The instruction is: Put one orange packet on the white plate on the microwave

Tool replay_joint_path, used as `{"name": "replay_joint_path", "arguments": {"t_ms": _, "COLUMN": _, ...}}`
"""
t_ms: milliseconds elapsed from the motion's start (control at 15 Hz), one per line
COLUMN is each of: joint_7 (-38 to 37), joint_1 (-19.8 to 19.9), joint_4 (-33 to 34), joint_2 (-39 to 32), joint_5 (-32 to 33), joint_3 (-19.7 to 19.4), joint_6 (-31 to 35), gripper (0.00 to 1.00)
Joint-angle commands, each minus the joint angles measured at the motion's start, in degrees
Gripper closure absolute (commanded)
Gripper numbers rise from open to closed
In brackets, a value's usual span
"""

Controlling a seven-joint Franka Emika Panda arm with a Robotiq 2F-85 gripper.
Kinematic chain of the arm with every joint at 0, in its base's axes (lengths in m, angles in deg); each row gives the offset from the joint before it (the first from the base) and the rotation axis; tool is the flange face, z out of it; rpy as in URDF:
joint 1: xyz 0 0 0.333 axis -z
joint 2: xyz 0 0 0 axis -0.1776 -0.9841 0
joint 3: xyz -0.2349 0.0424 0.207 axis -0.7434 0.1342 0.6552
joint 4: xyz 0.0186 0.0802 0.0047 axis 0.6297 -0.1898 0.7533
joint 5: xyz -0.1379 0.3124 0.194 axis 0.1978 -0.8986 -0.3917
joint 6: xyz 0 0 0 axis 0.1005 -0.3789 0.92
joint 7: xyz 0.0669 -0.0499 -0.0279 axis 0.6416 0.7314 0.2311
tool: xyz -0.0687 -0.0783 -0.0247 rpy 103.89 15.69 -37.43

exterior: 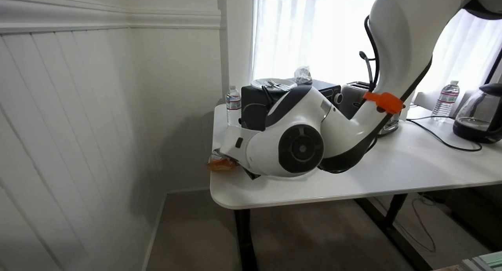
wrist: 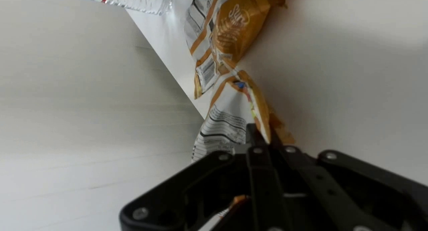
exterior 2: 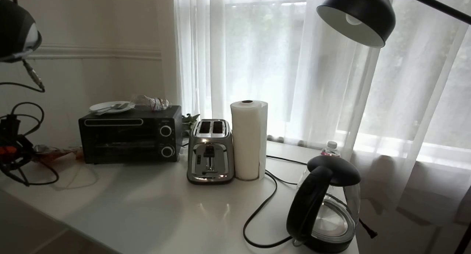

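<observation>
Free: front edge of white table (exterior 2: 147, 213). Orange packets (wrist: 232, 30), water bottle (exterior: 233, 106) clutter left edge. Toaster oven (exterior 2: 117, 138), two-slot toaster (exterior 2: 210, 151), paper towel roll (exterior 2: 246, 140), glass kettle (exterior 2: 327, 210) obstruct back edge.

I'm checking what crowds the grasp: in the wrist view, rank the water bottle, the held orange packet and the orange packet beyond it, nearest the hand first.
1. Held orange packet: pinched in the hand, lower centre.
2. Second orange packet: just beyond, upper centre.
3. Water bottle: farthest, top-left edge.
</observation>
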Motion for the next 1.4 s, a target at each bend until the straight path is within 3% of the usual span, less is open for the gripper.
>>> {"name": "replay_joint_path", "arguments": {"t_ms": 0, "joint_7": -1.93, "joint_1": -1.59, "joint_4": -1.06, "joint_2": 4.32, "joint_5": -8.19, "joint_3": 0.28, "joint_6": -2.11, "gripper": 0.94}}
{"name": "replay_joint_path", "arguments": {"t_ms": 733, "joint_7": -3.49, "joint_1": -1.41, "joint_4": -3.29, "joint_2": 16.34, "joint_5": -34.69, "joint_3": -1.05, "joint_6": 0.58, "gripper": 0.96}}
{"name": "replay_joint_path", "arguments": {"t_ms": 1333, "joint_7": -13.84, "joint_1": -5.49, "joint_4": -0.48, "joint_2": 23.19, "joint_5": -35.08, "joint_3": -6.11, "joint_6": 1.71, "gripper": 0.96}}
